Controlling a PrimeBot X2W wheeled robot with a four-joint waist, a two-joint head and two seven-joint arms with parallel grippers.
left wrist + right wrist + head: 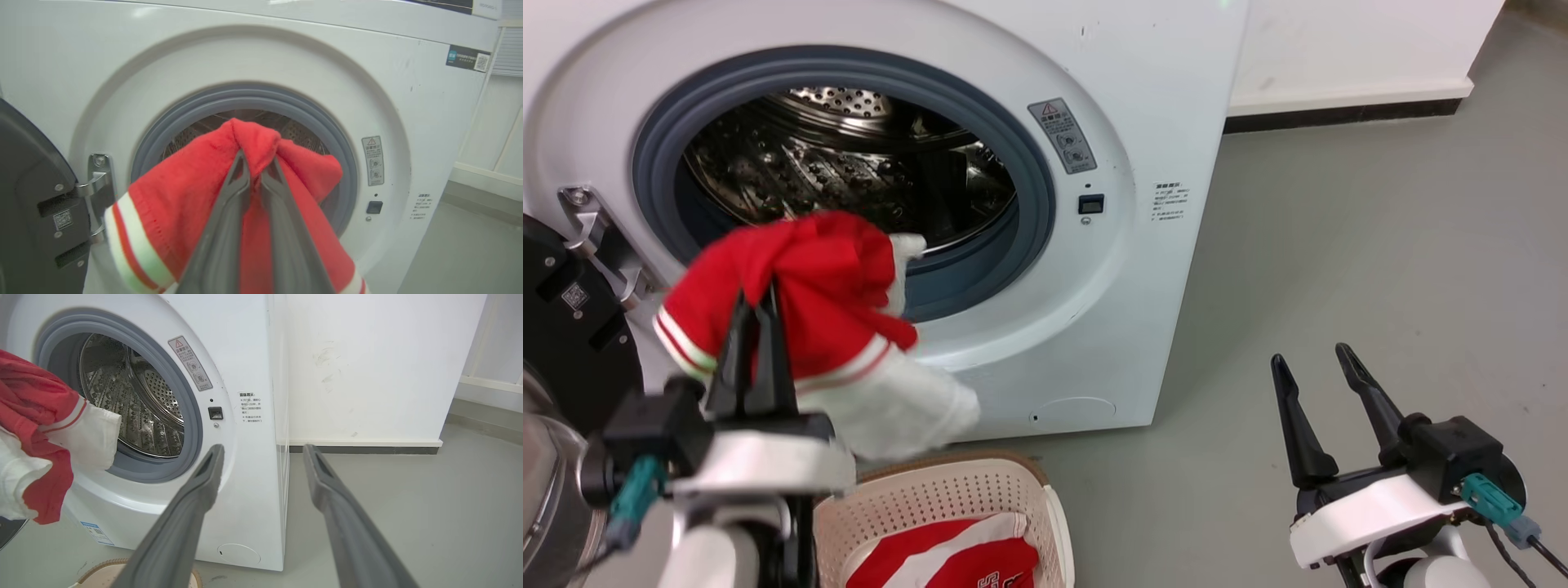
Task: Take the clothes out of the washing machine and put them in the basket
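My left gripper [756, 298] is shut on a red garment [825, 286] with white striped trim and a white panel. It holds it in the air in front of the washing machine's [1160, 98] open mouth, above the basket [947, 490]. In the left wrist view the red garment [184, 196] hangs beyond both fingers [229, 212] of the left gripper [256, 157], pinched between their tips. A second red and white garment [947, 559] lies in the basket. The drum [849, 163] looks bare. My right gripper [1311, 359] stands open over the floor at the lower right, nothing between its fingers [196, 498].
The black-framed door [572, 327] hangs open on its hinge [600, 237] at the left, close to my left arm. Grey floor [1380, 245] stretches to the right of the machine, bounded by a white wall with a dark skirting [1339, 114].
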